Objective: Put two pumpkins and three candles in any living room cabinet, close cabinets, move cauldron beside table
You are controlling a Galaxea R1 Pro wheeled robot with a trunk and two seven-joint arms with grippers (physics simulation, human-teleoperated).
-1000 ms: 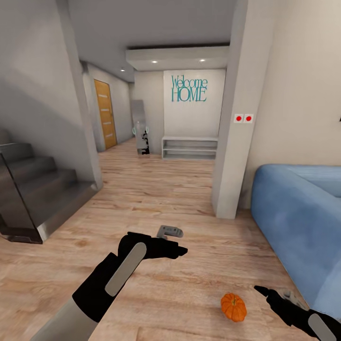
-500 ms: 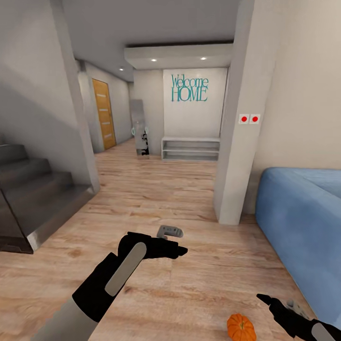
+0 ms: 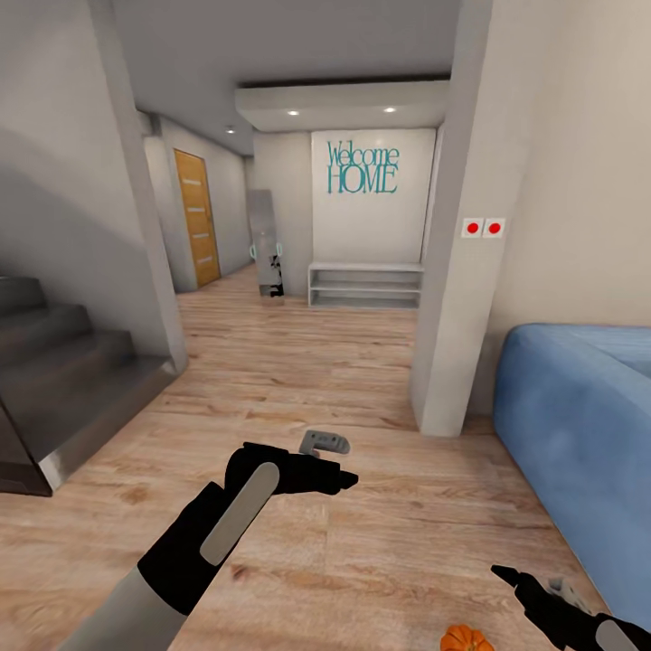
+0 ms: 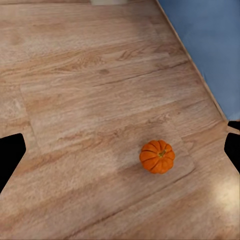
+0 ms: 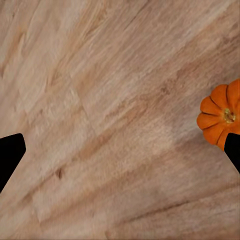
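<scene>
One orange ribbed pumpkin [image 3: 467,639] lies on the wood floor at the bottom edge of the head view, just left of my right gripper [image 3: 529,579]. In the left wrist view the same pumpkin [image 4: 157,156] rests on the planks between the widely parted black fingertips [image 4: 10,155] of my open, empty left gripper [image 4: 120,150]. In the right wrist view the pumpkin [image 5: 220,120] sits beside one fingertip [image 5: 232,150] of the open, empty right gripper [image 5: 120,152]. My left gripper [image 3: 351,462] hovers over the floor mid-frame. Candles, cabinet, cauldron and table are out of view.
A blue sofa [image 3: 579,434] stands at the right, a white pillar [image 3: 457,271] beside it. Dark stairs [image 3: 63,380] rise at the left. A hallway runs ahead to a white open shelf unit [image 3: 364,283] and an orange door [image 3: 197,217].
The whole head view has shifted forward and slightly right. The pumpkin has slid down to the bottom edge of the picture. The left arm holds the same pose; the right arm has moved slightly down and to the right.
</scene>
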